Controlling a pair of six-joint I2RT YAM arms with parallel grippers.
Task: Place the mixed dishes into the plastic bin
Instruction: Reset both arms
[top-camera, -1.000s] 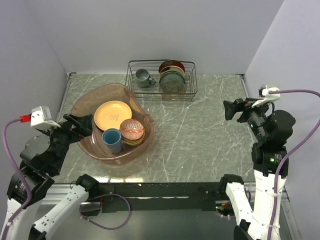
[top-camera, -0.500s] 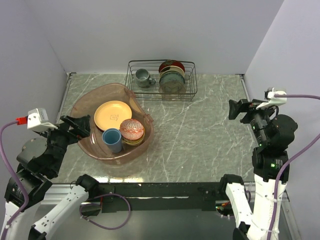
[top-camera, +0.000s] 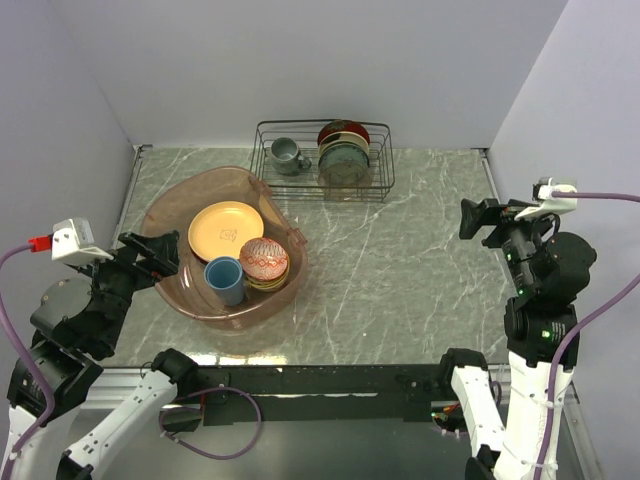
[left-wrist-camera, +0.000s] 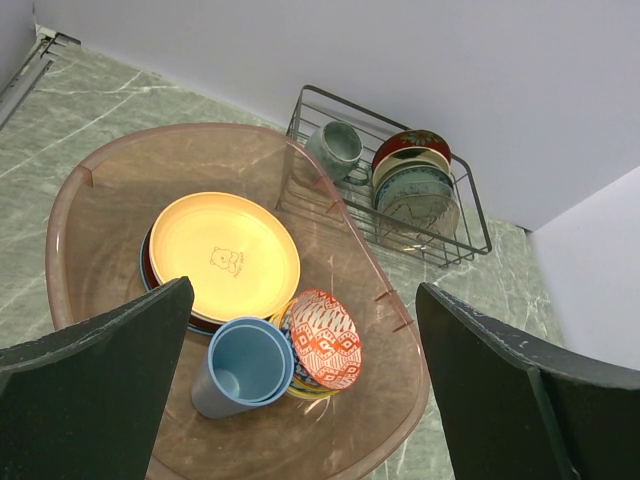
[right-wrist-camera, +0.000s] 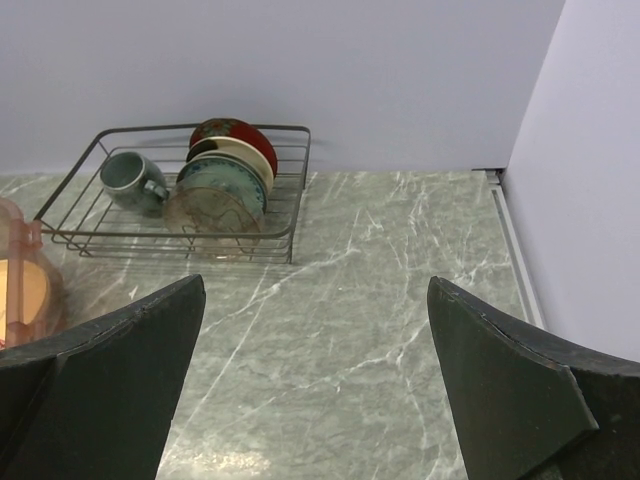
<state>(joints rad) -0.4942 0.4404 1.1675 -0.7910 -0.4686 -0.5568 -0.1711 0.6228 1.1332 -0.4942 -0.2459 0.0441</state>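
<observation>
I am looking down on the table (top-camera: 410, 280) and seeing the plastic bin (top-camera: 168, 218) sitting on its left half, in front of and to the left of the black wire rack (top-camera: 300, 172). Inside the bin, the yellow-orange plate (top-camera: 226, 230) is lying on top of a small stack of plates whose red-rimmed edge is peeking out beneath it. Just in front of it, the light-blue cups (top-camera: 224, 278) are standing nested and upright, touching the red-patterned bowl (top-camera: 264, 259), which is sitting upright on top of a stack of bowls. The left gripper (top-camera: 150, 257) is hanging above the bin's near-left rim with its fingers spread wide and nothing between them. The right gripper (top-camera: 478, 220) is hovering over bare table on the right, well apart from the bin, and its fingers are also standing wide apart, holding nothing. In the rack, the grey mug (top-camera: 286, 154) is standing upright beside a row of upright plates (top-camera: 344, 155).
</observation>
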